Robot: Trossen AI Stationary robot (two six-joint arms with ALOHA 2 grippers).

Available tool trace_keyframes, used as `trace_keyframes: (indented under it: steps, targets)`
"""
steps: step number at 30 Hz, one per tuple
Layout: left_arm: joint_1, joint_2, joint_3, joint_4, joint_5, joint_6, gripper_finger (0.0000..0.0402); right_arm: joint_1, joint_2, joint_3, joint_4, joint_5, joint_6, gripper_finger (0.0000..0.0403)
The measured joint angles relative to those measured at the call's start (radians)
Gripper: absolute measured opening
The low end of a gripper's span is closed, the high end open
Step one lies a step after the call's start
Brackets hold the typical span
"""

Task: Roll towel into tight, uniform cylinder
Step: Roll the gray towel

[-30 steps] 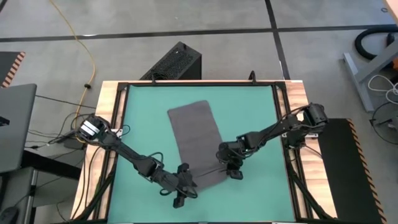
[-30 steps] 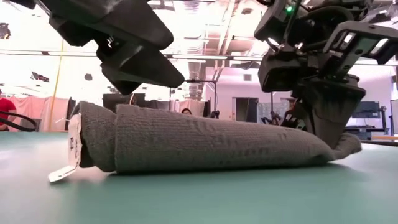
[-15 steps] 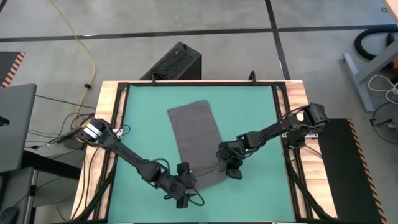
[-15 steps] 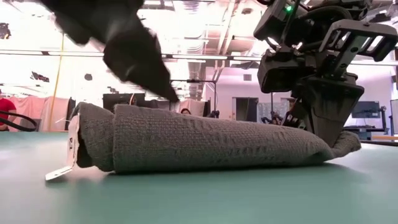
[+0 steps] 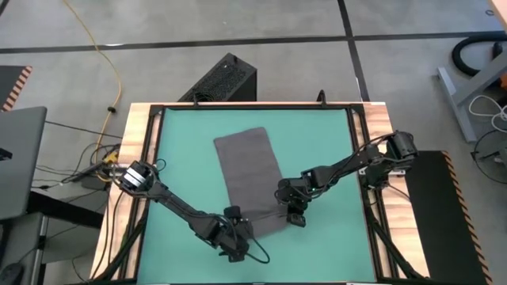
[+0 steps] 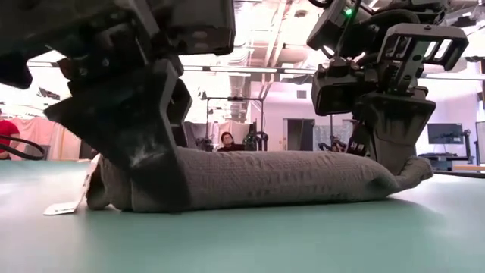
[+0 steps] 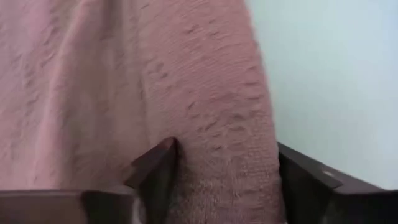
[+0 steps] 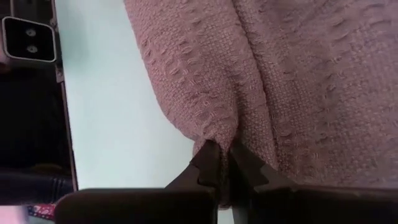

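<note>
The dark grey towel [image 5: 247, 170] lies on the green mat [image 5: 182, 158]. Its near part is rolled into a thick roll [image 6: 288, 178] that rests on the mat, and its far part lies flat. A small white tag [image 6: 64, 205] sticks out at the roll's left end. My left gripper [image 7: 224, 155] is open and tipped steeply down, with the roll's left end between its fingers. My right gripper [image 8: 222, 152] is shut on cloth at the roll's right end [image 6: 413, 171]. My left gripper comes from above and the left, its open fingers astride the roll's left end [image 7: 217, 124]. One fingertip [image 7: 160, 163] sits in the crease between roll and flat cloth, the other [image 7: 301, 177] beside the roll's outer side. The roll lies on the mat. My right gripper pinches a fold of cloth [image 8: 217, 134] at the roll's right end between its two fingertips. The fingers slant down from the table's right side. The cloth there is drawn to a narrow point, and the roll stays on the mat.
A wooden frame with dark rails [image 5: 142, 142] borders the mat. A black box [image 5: 222, 79] stands on the floor beyond the far edge, and a laptop [image 5: 20, 158] sits to the left. Bare mat lies left and right of the towel. People show far behind the table in the low view.
My left gripper has tipped steeply downward and sunk from above the roll onto its left end. The roll now looks lower and flatter at that end. My right gripper has kept its place and its hold.
</note>
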Motion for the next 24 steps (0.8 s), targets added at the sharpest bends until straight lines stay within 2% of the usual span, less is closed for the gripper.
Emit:
trace_keyframes:
  steps: [2,5,8,9,13,15,21,24]
  targets:
    - [0.005,-0.001,-0.002,-0.016,0.013,-0.043,0.0189,0.004,0.000,0.000,-0.002,-0.018,0.005,0.0032]
    - [0.009,-0.011,-0.006,-0.012,0.044,-0.062,0.0110,0.011,0.000,0.000,-0.006,-0.047,0.021,0.0032]
    - [0.011,-0.024,-0.006,0.038,0.121,-0.027,0.0030,0.013,0.000,0.001,-0.006,-0.092,0.035,0.0032]
    - [0.015,-0.024,-0.006,0.054,0.159,-0.017,0.0020,0.013,0.000,0.001,-0.006,-0.112,0.041,0.0032]
    - [0.045,-0.022,-0.006,0.104,0.357,0.037,0.0023,0.014,0.000,0.001,-0.007,-0.143,0.059,0.0033]
    - [0.061,-0.018,-0.006,0.131,0.424,0.065,0.0023,0.016,0.000,0.001,-0.009,-0.143,0.068,0.0033]
    - [0.118,-0.017,-0.013,0.134,0.564,0.134,0.0020,0.041,0.000,0.001,-0.017,-0.117,0.109,0.0047]
    - [0.146,-0.018,-0.084,0.223,0.652,0.132,0.0020,0.037,0.000,0.001,-0.017,-0.111,0.109,0.0065]
